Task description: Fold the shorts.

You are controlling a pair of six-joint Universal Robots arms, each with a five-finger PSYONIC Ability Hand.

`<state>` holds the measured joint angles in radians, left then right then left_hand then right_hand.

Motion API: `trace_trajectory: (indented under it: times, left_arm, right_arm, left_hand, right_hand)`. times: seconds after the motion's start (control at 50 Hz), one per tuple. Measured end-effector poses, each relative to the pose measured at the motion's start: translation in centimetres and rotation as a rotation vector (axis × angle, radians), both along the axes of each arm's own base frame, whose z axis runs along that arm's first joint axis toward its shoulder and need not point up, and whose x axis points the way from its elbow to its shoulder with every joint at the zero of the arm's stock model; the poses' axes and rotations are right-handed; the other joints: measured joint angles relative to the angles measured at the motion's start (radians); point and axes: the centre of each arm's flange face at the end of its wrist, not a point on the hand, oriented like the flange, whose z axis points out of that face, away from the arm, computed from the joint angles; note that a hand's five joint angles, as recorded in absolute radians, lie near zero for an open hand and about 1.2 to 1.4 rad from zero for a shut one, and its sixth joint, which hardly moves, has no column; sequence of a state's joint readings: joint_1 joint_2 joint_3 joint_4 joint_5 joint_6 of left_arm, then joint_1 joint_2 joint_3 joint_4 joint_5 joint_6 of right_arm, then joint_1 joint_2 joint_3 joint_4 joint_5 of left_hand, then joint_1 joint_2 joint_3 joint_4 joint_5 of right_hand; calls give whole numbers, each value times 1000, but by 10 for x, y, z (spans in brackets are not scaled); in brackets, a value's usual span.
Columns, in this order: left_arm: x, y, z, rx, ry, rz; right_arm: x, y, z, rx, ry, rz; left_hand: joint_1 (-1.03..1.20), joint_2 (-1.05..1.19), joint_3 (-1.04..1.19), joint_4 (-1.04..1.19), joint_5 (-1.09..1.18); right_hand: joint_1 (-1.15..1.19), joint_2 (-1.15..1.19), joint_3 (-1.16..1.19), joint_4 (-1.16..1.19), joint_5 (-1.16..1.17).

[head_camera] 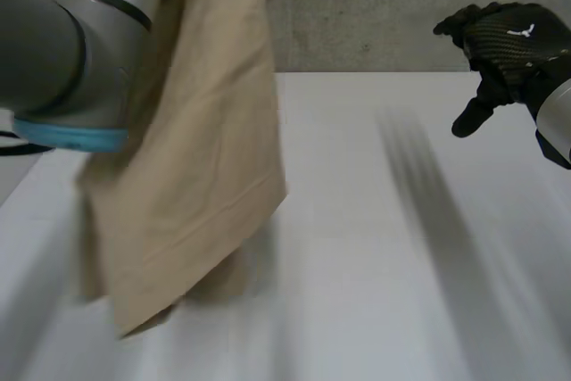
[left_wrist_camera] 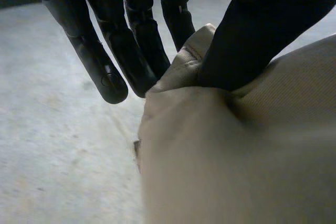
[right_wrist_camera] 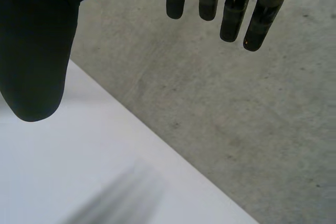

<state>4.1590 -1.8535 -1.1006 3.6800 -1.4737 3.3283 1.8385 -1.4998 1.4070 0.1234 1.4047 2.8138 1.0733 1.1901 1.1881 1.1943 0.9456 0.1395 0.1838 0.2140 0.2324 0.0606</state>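
Hanging down the left half of the head view, the shorts (head_camera: 192,158) are held up as one long tan drape, top out of frame at the upper left and lower end near the table (head_camera: 375,247) at the lower left. Whether that end touches the surface I cannot tell. Lifting them this way probably lets the cloth fall straight under its own weight, ready to be laid flat for a fold.

The fabric looks like a plain, matte woven cotton, fairly stiff, with a stitched seam running down it and soft creases.

In the left wrist view the left hand (left_wrist_camera: 262,30) is clamped on a bunched edge of the shorts, the thumb pressing the cloth against the fingers (left_wrist_camera: 131,51); the fabric puckers at the pinch. The left arm (head_camera: 62,51), grey with a light-blue cap, crosses the upper left corner.

At the upper right the right hand (head_camera: 508,42) hangs well apart from the shorts, fingers straight and spread from the thumb, holding nothing, likely waiting to catch a free edge. Behind it lie the smooth white table's edge and rough grey wall (right_wrist_camera: 220,108).
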Motion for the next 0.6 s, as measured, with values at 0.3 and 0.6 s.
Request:
trace_trajectory:
  times: [0.3,0.6]
  left_arm:
    - [-95,74,-203,385,-389,-452]
    - [-31,27,-184,533,-364,-176]
  right_arm:
    - [-10,-7,13,-81,-16,-75]
    - [-4,-14,-15,-16,96,-5]
  left_hand:
    - [-450,-501,-495,-506,-449]
    - [-497,-624,-611,-628,-562]
  right_hand:
    - [0,0,0,0,0]
    - [0,0,0,0,0]
